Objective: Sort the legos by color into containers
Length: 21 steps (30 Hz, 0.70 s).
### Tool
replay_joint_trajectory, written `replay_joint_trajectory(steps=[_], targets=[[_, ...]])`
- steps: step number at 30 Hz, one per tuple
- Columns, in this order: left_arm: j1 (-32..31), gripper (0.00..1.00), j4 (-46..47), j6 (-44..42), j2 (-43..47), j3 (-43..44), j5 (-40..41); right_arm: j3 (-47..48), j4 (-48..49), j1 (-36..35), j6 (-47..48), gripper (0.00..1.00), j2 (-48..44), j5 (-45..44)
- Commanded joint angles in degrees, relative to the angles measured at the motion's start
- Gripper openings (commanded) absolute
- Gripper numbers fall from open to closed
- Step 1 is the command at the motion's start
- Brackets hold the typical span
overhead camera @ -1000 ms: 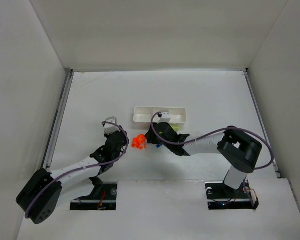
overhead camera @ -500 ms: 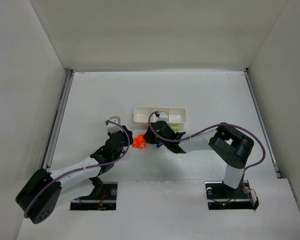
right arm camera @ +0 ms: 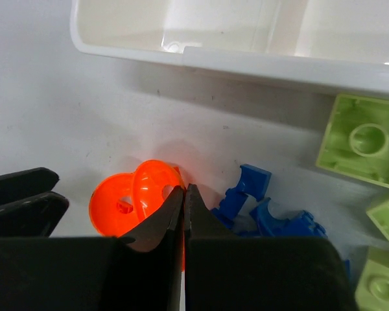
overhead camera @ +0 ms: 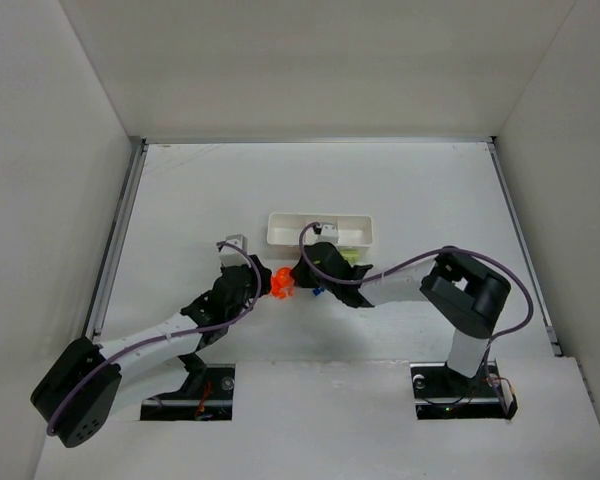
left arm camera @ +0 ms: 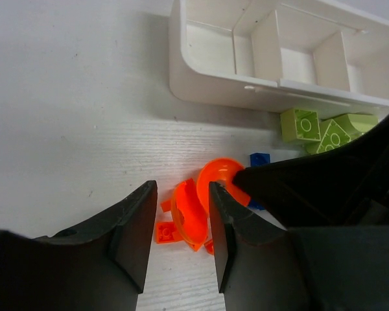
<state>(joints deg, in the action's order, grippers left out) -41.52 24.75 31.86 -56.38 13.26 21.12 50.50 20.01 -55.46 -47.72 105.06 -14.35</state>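
Observation:
Two orange-red dish-shaped legos point(left arm camera: 189, 210) point(right arm camera: 126, 201) lie with a small flat orange brick point(left arm camera: 163, 231) just in front of the white three-compartment tray point(overhead camera: 320, 229) point(left arm camera: 214, 91) point(right arm camera: 246, 61). My left gripper point(overhead camera: 257, 286) point(left arm camera: 180, 189) is open, its jaws astride the nearer orange dish without touching it. My right gripper point(overhead camera: 294, 282) point(right arm camera: 183, 189) is shut, its tips against the rim of the other orange dish; I cannot tell whether the rim is pinched. Blue legos point(right arm camera: 253, 183) point(left arm camera: 259, 159) and lime green bricks point(right arm camera: 363, 139) point(left arm camera: 299, 124) lie to the right of it.
The tray's compartments that show in the wrist views look empty. White walls enclose the table on the left, back and right. The two arms' fingers nearly meet over the orange pile point(overhead camera: 280, 282).
My right gripper has shut at the orange dish. The left gripper has slid forward and right until its jaws stand around the nearer orange dish, opening slightly.

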Motion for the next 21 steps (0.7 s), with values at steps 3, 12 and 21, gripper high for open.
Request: replay_joint_trajectory(steps=[3,12,21], targets=[[-1.06,0.34,-6.81,1.63,3.55,2.56,-0.12,-2.51,2.23,0.14,2.19,0.03,-10.20,-4.54],[-3.44,0.33,-14.64,3.21,-1.27,8.45,0.76,-7.78,1.96,3.82,7.47,0.03,-24.10,-8.68],[-3.88,0.31,-20.53,4.70,-6.72,12.49,4.80,-11.39,-1.11,17.52,10.80,0.04,-30.35,-10.17]])
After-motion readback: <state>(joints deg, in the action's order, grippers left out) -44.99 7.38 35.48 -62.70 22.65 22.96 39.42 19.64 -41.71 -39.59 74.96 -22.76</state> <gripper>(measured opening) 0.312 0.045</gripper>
